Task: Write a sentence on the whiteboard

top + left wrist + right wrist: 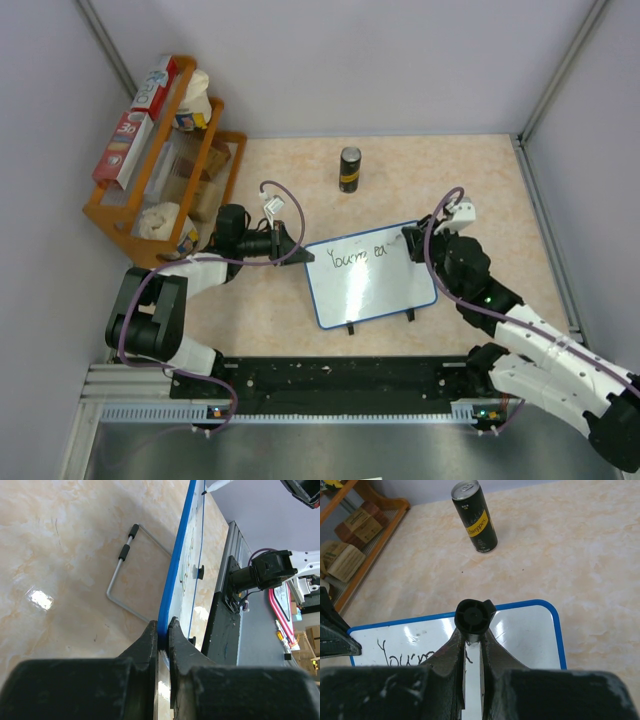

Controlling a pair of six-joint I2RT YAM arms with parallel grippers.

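The whiteboard (375,285), white with a blue rim, stands tilted on the table between the arms. My left gripper (298,254) is shut on the blue rim at the board's left edge (172,575); its jaws pinch that rim (163,628). My right gripper (412,243) hovers over the board's upper right and is shut on a marker, whose black end cap (474,616) sticks up between the fingers (473,636). The sentence (352,254) is a single line of dark handwriting reading roughly "You've ea" along the board's top; the right wrist view shows its start (405,655). The marker tip (212,487) touches the board.
A black and yellow can (349,169) stands behind the board, and shows as the can (475,516) beyond it in the right wrist view. A wooden rack (120,225) with boxes and bags fills the back left. A bent metal wire (125,565) props up the board from behind. Grey walls enclose the table.
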